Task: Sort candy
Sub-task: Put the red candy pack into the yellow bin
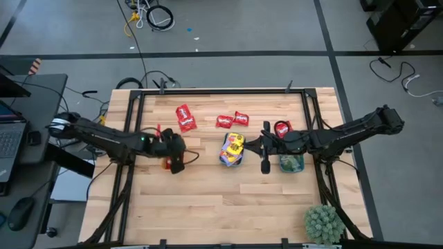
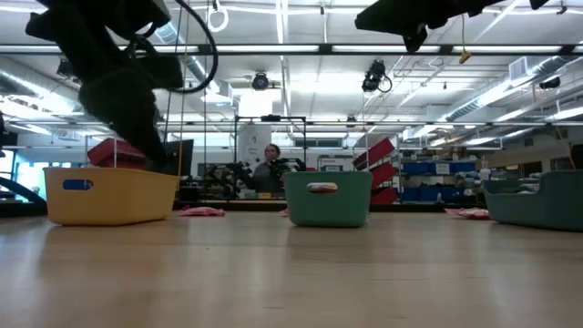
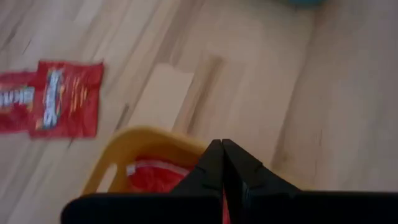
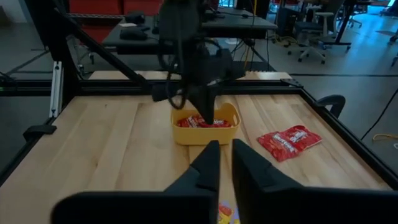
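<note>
My left gripper (image 1: 176,160) is shut and points down over the yellow tray (image 3: 134,149), which holds red candy (image 3: 152,177). The right wrist view shows its fingertips (image 4: 208,118) at the tray's rim. My right gripper (image 4: 225,149) hangs above the table's middle beside a teal tray (image 1: 223,160) heaped with yellow candy (image 1: 235,144). Its fingers are almost together with nothing between them. Red candy packets (image 1: 185,117) (image 1: 225,121) (image 1: 241,118) lie flat on the far part of the table. Another red packet (image 1: 282,128) lies by the right arm. My left gripper's shut fingertips (image 4: 208,118) reach down from above to the red candy (image 4: 196,122) in the yellow tray. I cannot tell whether they touch it.
A second teal tray (image 1: 279,166) with dull green contents stands under the right arm. A spiky green plant (image 1: 324,223) sits at the table's near right corner. The near half of the wooden table (image 1: 208,207) is bare. A person (image 2: 270,169) sits in the room beyond the table.
</note>
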`<state>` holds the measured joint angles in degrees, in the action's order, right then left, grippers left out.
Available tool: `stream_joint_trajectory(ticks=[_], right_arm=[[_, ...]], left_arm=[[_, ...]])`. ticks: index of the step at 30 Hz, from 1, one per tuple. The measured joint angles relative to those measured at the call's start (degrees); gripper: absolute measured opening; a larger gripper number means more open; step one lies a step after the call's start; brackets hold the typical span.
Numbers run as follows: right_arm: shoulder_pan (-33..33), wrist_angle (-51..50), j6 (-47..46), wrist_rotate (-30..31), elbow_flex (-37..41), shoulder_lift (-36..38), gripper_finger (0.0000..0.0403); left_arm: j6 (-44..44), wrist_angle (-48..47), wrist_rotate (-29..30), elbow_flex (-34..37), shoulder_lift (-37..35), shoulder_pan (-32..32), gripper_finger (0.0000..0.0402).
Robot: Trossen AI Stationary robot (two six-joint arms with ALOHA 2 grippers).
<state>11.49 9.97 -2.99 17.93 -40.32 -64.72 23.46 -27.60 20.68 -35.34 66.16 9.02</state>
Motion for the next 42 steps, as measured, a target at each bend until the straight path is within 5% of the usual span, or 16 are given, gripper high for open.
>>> stream_joint_trajectory(ticks=[4,11,21,30,42], right_arm=[[-0.72,0.53,0.14,-0.04,0.00,-0.57,0.0003],[-3.08,0.49,-1.50,-0.06,0.00,-0.92,0.0030],[-4.07,0.30,-1.30,-0.06,0.00,-2.80,0.0063],[-4.73,0.32,-1.79,-0.06,0.00,-6.50,0.0083],[-5.01,0.47,-1.96,0.01,0.00,-6.43,0.0107]], left_arm=[[-3.76,1.06,-5.73,-1.91,-3.14,-4.17,0.0001],[-12.96,0.77,-16.49,-7.81,-4.74,-18.05,0.0001],[-21.51,-0.68,-25.17,-8.69,3.83,-39.18,0.0008],[-27.86,4.90,-27.81,-8.69,12.74,-41.09,0.0081],[-31.05,7.66,-18.77,-8.69,21.11,-41.11,0.0157]])
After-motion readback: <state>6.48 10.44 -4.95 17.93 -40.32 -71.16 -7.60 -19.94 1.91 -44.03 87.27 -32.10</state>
